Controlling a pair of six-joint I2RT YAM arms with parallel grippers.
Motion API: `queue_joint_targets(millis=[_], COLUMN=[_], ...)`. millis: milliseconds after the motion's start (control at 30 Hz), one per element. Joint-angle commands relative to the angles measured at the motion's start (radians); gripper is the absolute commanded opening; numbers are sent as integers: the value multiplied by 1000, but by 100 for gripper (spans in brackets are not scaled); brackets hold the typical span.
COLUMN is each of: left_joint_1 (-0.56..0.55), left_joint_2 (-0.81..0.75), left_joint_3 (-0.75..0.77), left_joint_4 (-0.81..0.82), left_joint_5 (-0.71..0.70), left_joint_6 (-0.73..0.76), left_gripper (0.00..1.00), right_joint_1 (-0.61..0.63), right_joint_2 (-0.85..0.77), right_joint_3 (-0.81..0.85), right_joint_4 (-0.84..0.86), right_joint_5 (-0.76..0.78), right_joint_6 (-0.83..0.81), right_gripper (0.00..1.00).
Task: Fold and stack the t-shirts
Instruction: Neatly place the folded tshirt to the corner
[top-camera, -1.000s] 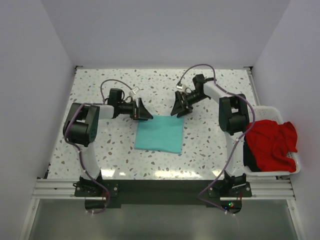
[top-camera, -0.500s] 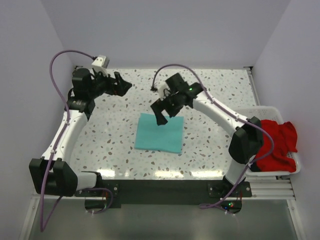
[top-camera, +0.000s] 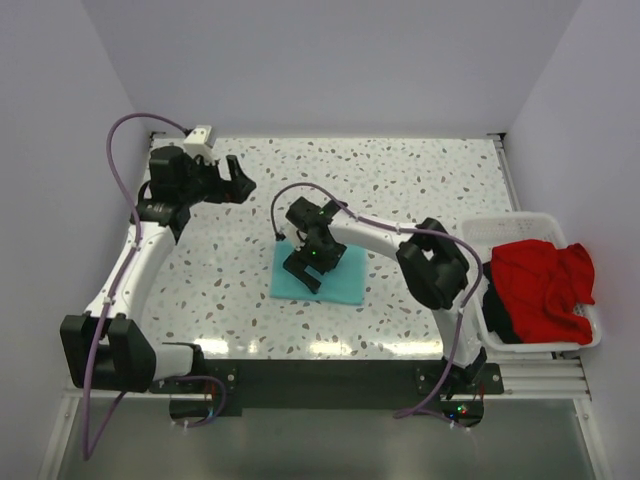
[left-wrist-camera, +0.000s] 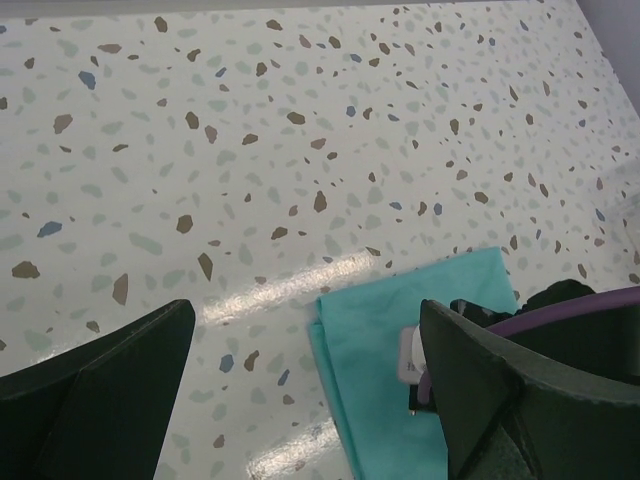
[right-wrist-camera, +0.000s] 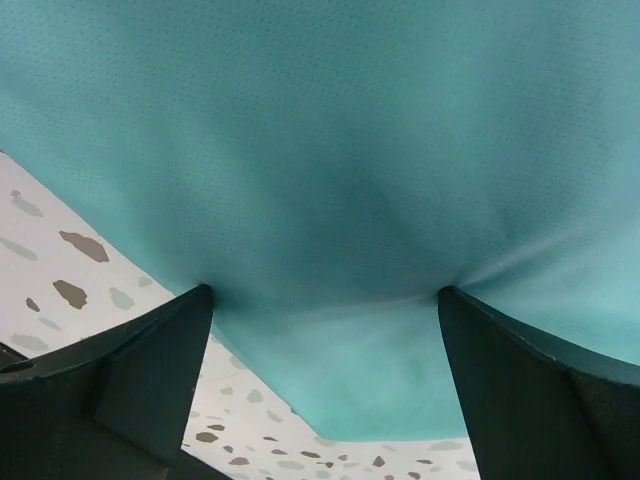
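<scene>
A teal t-shirt (top-camera: 352, 282) lies folded into a flat rectangle at the middle of the table. My right gripper (top-camera: 312, 264) is down on its middle, open; in the right wrist view both wide-spread fingertips (right-wrist-camera: 203, 296) press into the teal fabric (right-wrist-camera: 330, 150) and dent it, with nothing clamped. My left gripper (top-camera: 236, 181) hangs open and empty in the air at the far left, well off the shirt. Its wrist view looks down on the teal shirt's (left-wrist-camera: 370, 350) left edge. A red t-shirt (top-camera: 540, 290) lies crumpled in the basket at the right.
The white slatted basket (top-camera: 530, 221) stands at the table's right edge, with a dark item (top-camera: 497, 312) under the red shirt. The right arm (top-camera: 430, 262) arches over the table between basket and teal shirt. White walls close in the table's sides and back.
Both grippers left the teal shirt's far edge. The left arm rose and swung to the far left. The right gripper came down onto the middle of the shirt.
</scene>
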Motion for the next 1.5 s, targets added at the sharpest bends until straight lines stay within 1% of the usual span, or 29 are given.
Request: queue_joint_targets(millis=[0,100,133,200,233,267,367,467,500,567,600,700,800,933,1067,1167,1267,1300,1367,1400,1467], left_joint_1=[16,21,22,26,27,30,35,39,41,44,46,50,52,56,58,58,58,58,58,58,58], left_joint_2=[4,10,12,18,21,27,36,43,44,44,46,49,52,55,58,56,50,47,41,40,35], left_joint_3=[-1,1,1,2,2,5,8,11,11,10,8,10,8,7,7,11,7,5,1,-1,1], left_joint_4=[15,14,14,15,15,15,17,8,6,2,2,-3,-9,-12,-9,-14,-11,-9,-5,-5,-5], left_joint_5=[12,16,18,23,24,24,32,35,36,33,32,32,30,29,35,38,46,49,53,56,64], left_joint_6=[-6,-4,-4,-4,-4,-4,-4,0,2,6,8,9,14,16,14,13,9,8,6,5,3], left_gripper=[100,100,100,100,100,100,100,100,100,100,100,100,100,100,100,100,100,100,100,100,100], right_joint_1=[-47,-128,-183,-243,-299,-330,-447,-545,-588,-625,-643,-703,-751,-798,-806,-809,-809,-809,-806,-803,-794], right_joint_2=[27,36,42,66,77,89,152,240,284,333,353,428,474,472,414,363,286,257,234,202,166], right_joint_3=[29,12,16,29,42,52,127,251,327,407,480,596,657,667,628,622,671,720,768,783,753], right_joint_4=[-35,-47,-55,-76,-83,-89,-127,-191,-213,-263,-277,-320,-354,-362,-344,-310,-264,-259,-258,-251,-212], right_joint_5=[-28,-25,-19,10,27,47,61,75,78,89,89,95,95,69,58,41,9,-2,-37,-49,-50], right_joint_6=[-85,-159,-207,-266,-300,-358,-479,-577,-599,-643,-654,-696,-734,-775,-806,-795,-678,-580,-475,-367,-279], right_gripper=[99,99,99,99,99,99,99,99,99,99,99,99,99,99,99,99,99,99,99,99,99])
